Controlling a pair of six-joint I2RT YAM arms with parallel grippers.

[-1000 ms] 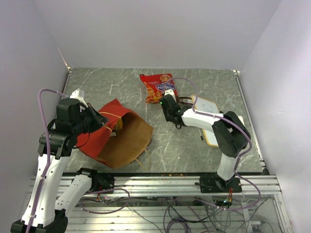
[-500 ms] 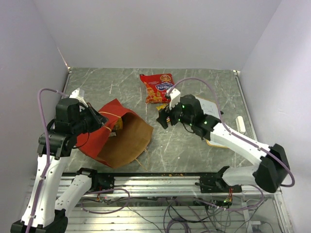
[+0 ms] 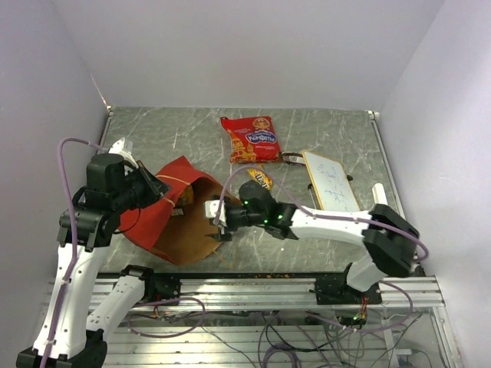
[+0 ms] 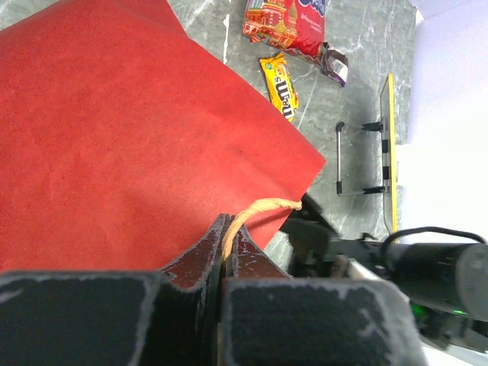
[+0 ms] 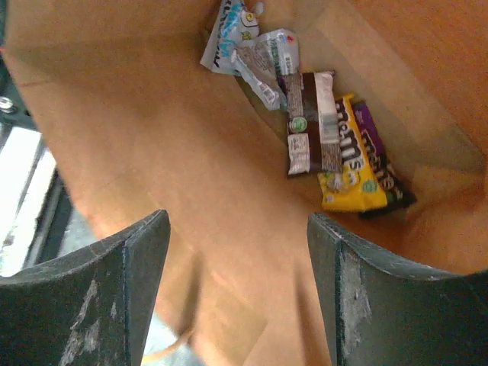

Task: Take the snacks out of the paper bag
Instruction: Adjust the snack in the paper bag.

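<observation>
- Our left gripper is clamped on the string handle of the paper bag.
- Our right gripper gapes wide at the bag's mouth, holding nothing.
- Only the right wrist view shows five snacks deep inside, beyond the fingers.
- Three lie outside: red packet, yellow packet, dark wrapper.

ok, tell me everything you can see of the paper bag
The bag is red outside and brown kraft inside. It lies on the left side of the table, mouth open rightward. The left end effector pinches its string handle. The right end effector sits open at the mouth. Several wrappers lie inside, at the bottom.
</observation>
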